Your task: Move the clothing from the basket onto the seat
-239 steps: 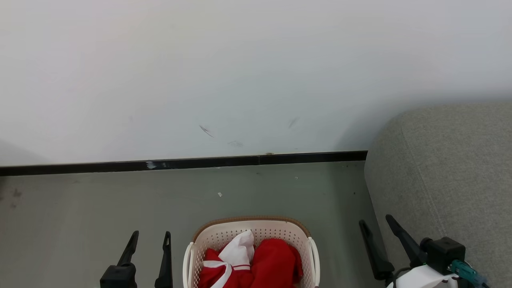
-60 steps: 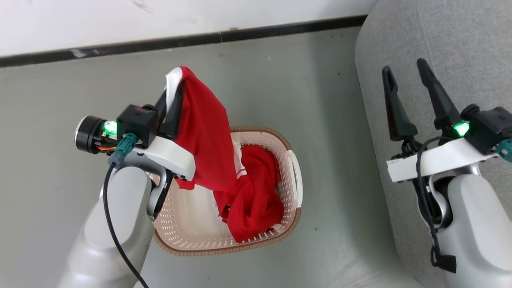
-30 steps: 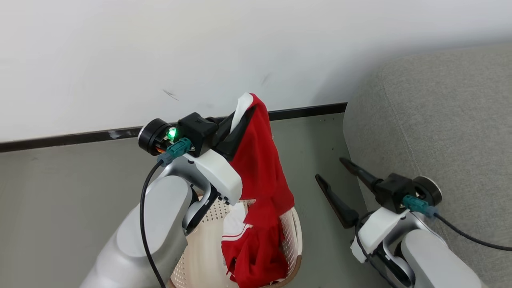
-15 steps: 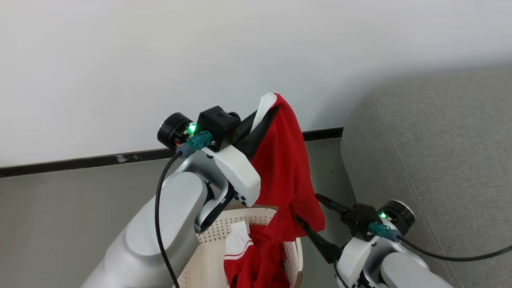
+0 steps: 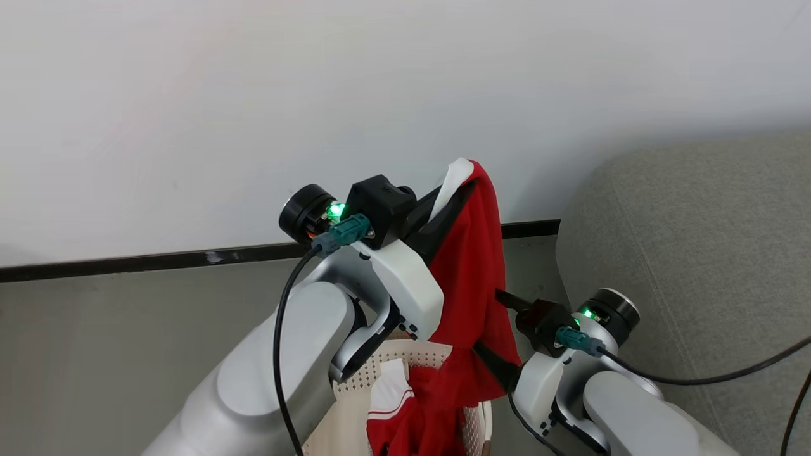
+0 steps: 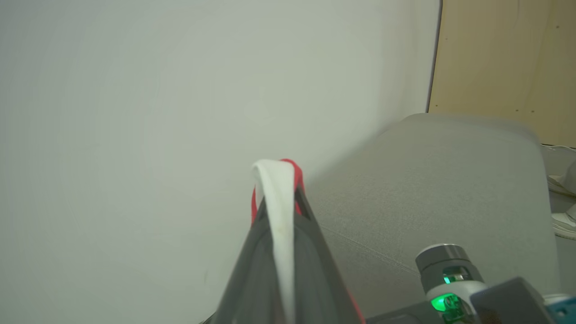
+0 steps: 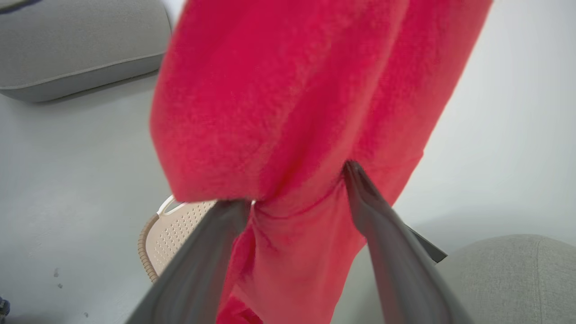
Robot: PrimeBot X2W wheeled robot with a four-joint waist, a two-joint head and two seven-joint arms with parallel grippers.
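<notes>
Red clothing [image 7: 292, 103] between wide-spread jaws

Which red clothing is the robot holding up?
Find the big grey sofa; left of it sits a cream basket. Above the basket a red garment hangs from the left gripper, pinched at its white edge, unlike the red-and-white bundle lying inside.

Soft cloth clothing [image 5: 472, 272], perforated smooth plastic basket [image 7: 180, 225], matt fabric seat [image 5: 697, 240]

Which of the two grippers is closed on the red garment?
The left gripper: it is shut on the white-edged top of the red garment. The right gripper is open, its fingers on either side of the cloth.
</notes>
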